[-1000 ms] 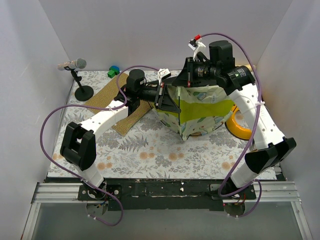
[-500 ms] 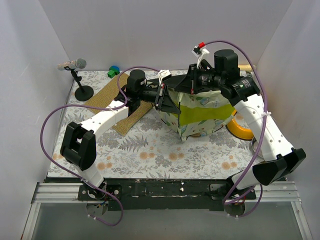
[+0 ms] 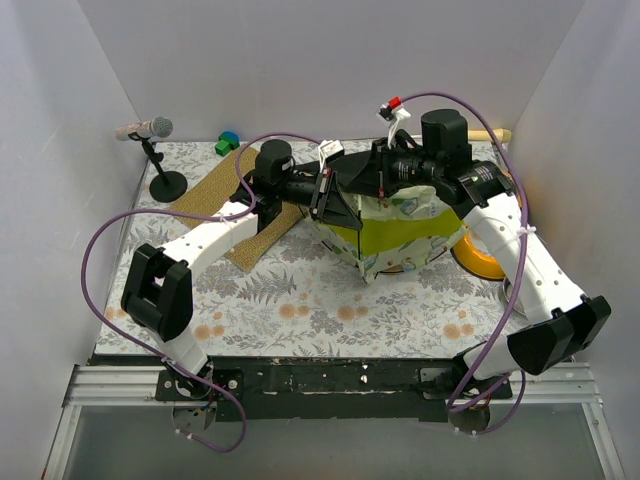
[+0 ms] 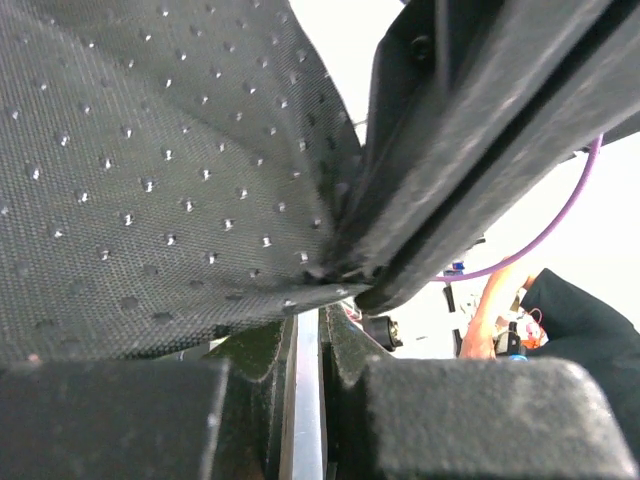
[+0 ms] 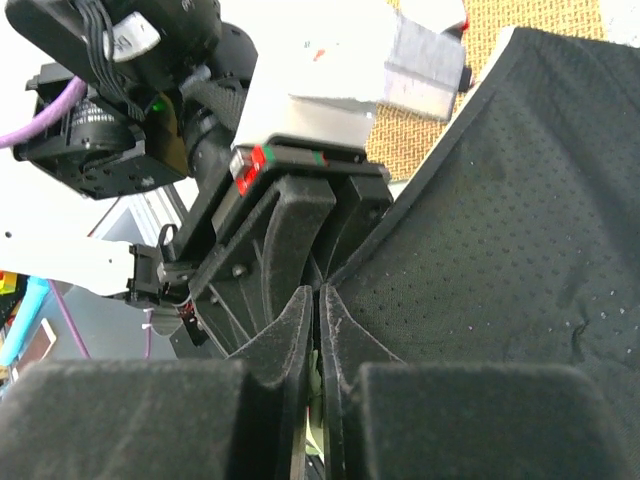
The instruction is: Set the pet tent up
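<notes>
The pet tent [image 3: 405, 225] stands half-collapsed at the table's middle right, with its cream printed fabric and a lime panel facing the camera. Its black perforated underside [image 4: 150, 150] fills the left wrist view and also shows in the right wrist view [image 5: 520, 220]. My left gripper [image 3: 330, 195] [image 4: 318, 320] is shut on the edge of that black fabric at the tent's left side. My right gripper [image 3: 358, 178] [image 5: 318, 300] faces it tip to tip. It is shut, with a sliver of lime fabric between its pads. The left gripper's fingers [image 5: 290, 230] show just beyond.
A brown textured mat [image 3: 240, 215] lies under the left arm. A microphone on a stand [image 3: 150, 130] and small blue and green blocks [image 3: 228, 143] are at the back left. A yellow tape ring [image 3: 482, 255] lies right of the tent.
My right wrist has moved lower toward the left gripper, its elbow swinging out right. The tent and its lime panel look about the same. The left arm has stayed put.
</notes>
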{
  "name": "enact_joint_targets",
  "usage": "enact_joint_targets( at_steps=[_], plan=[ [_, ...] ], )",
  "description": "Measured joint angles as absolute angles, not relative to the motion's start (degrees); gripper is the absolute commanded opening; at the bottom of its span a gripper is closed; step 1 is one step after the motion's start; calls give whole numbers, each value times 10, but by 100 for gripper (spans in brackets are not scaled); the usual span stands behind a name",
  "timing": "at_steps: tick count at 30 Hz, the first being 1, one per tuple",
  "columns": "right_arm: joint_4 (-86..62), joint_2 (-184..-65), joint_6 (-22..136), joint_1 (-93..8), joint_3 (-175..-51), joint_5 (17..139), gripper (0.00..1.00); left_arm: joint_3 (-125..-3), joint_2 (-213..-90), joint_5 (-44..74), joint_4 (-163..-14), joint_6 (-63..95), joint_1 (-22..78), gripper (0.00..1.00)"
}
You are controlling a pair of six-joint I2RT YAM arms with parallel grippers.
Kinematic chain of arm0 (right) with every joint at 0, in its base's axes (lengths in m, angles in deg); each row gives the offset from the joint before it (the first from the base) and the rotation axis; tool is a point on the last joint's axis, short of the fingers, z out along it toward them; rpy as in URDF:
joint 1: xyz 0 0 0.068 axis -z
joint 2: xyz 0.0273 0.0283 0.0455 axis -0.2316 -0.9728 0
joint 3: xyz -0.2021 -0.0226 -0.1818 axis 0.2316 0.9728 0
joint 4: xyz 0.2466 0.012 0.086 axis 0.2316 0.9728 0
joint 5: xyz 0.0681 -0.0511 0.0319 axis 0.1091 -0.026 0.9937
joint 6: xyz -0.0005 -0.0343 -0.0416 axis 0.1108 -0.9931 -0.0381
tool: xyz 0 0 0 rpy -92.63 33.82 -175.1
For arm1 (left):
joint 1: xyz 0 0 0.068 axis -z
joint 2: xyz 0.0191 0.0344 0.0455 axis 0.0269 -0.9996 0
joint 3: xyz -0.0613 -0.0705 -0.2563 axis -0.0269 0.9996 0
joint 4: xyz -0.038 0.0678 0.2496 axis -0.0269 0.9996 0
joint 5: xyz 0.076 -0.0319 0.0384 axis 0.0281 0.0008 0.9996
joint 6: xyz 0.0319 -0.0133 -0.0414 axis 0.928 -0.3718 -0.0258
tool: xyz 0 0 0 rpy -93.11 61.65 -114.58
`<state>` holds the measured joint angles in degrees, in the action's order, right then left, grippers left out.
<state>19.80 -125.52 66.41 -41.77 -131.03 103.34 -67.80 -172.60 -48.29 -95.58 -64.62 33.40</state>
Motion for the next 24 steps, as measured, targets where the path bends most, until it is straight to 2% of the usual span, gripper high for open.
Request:
enact_joint_targets(
  at_steps=[3,8,14,20,24],
  plan=[
    [188,-1242,659,-419,-1288,1033,18,-674,-1726,-490,-974,-660,331,0],
    [175,-1223,649,-420,-1277,1031,50,-672,-1726,-502,-1011,-680,331,0],
    [189,-1230,629,-421,-1326,1033,72,-672,-1725,-494,-1045,-686,324,0],
    [183,-1227,583,-415,-1407,1007,77,-699,-1725,-476,-1017,-651,319,0],
    [166,-1186,530,-402,-1415,917,77,-723,-1725,-464,-1019,-645,319,0]
  ],
)
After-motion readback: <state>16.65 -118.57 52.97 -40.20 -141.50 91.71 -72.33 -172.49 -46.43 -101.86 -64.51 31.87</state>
